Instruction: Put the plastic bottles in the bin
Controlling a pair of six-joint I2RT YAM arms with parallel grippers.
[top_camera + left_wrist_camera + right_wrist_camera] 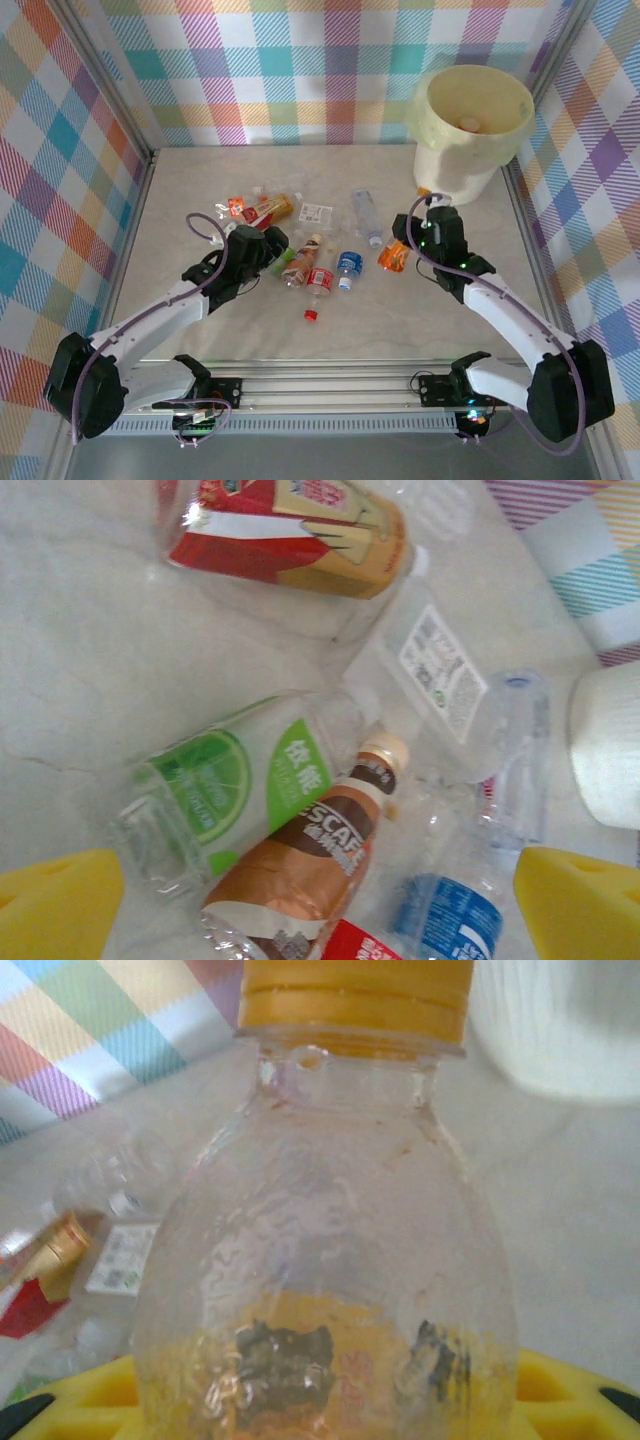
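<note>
One pale surface [200, 180] carries a round cream-yellow plastic bin [455, 172] at its far right corner. The right end effector [412, 245] clamps an orange-capped clear plastic bottle [330, 1260] near the bin. The left end effector [320, 900] gapes wide, empty, over a green-labelled clear plastic bottle [225, 780] mid-surface.

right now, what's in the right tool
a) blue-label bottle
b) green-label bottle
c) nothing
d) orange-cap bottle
d: the orange-cap bottle sits clamped in the right tool, seen close up in the right wrist view.
</note>
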